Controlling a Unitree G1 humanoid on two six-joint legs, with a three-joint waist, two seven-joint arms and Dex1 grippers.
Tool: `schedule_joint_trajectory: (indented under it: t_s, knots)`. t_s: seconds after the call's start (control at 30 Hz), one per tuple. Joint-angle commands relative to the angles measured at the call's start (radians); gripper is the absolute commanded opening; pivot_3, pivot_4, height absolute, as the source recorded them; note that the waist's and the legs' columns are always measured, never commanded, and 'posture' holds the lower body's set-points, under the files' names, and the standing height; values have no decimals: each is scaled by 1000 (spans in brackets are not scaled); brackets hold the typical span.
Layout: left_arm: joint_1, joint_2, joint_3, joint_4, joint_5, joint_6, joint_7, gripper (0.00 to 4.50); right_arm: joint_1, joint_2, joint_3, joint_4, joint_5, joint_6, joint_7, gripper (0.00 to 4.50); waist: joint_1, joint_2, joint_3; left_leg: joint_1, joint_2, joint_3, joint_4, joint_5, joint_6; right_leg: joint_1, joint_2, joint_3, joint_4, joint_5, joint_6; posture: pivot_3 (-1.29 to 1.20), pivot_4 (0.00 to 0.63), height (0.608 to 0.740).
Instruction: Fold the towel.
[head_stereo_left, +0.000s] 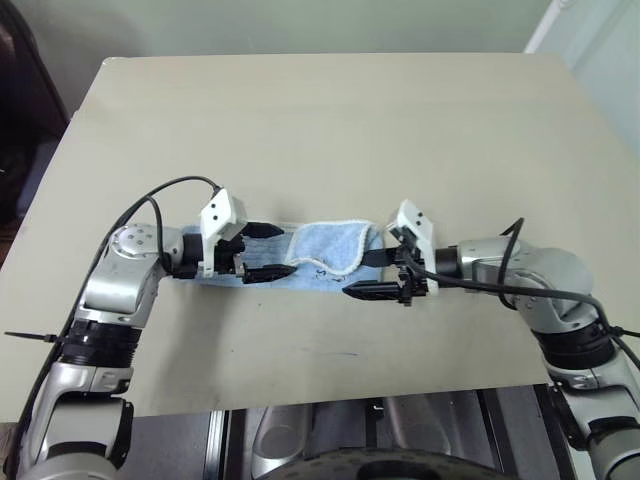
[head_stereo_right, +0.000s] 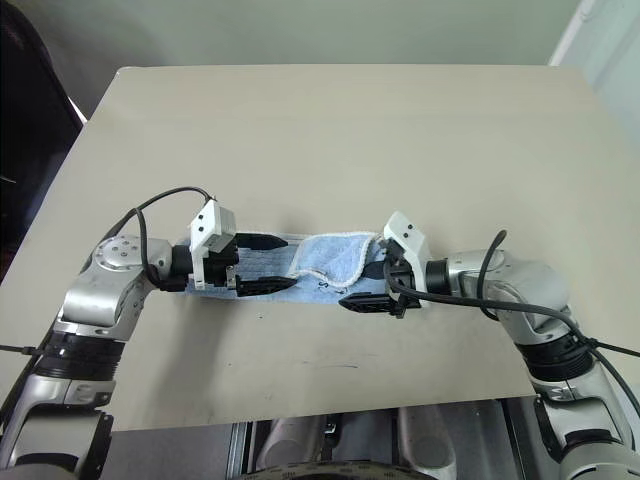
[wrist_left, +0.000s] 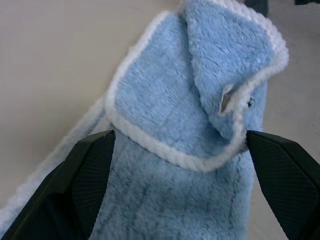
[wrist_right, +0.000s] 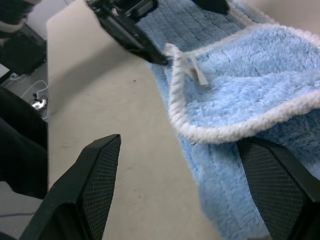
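The towel (head_stereo_left: 325, 250) is a small light blue terry cloth with a white border, lying in a strip across the middle of the table. Its right end is folded back over the middle, and a small white tag (wrist_left: 226, 101) shows at the flap's edge. My left gripper (head_stereo_left: 285, 250) hovers open over the towel's left part, one finger on each side of the strip, holding nothing. My right gripper (head_stereo_left: 356, 274) is open at the folded right end, with one finger (wrist_right: 272, 185) above the cloth and the other (wrist_right: 92, 180) above bare table on the near side.
The beige table (head_stereo_left: 330, 130) stretches wide beyond the towel. Its near edge (head_stereo_left: 330, 400) runs just below my arms. Dark furniture (head_stereo_left: 25, 110) stands off the table's left side.
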Motion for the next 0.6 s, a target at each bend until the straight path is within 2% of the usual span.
schedule_joint_trajectory:
  t_s: [0.03,0.37,0.6]
  knots:
    - [6,12,28,-49,-18,3,-1,4500,-42,35,0,19,-26,-40,-10,3881,0,0,0,0,0,0,0,0,0,0,0,0,0,0,0,0,150,703]
    - [0,35,67,-63,-42,46,19,4500,-137,195,-6,164,-92,-106,-64,3881,-1,0,0,0,0,0,0,0,-1,-2,0,0,2,0,-1,0,150,703]
    - [23,37,69,-90,-60,67,12,4500,-125,241,-15,186,-125,-138,-81,3881,-1,0,0,-1,0,0,0,0,-1,-3,0,0,2,0,-2,0,150,703]
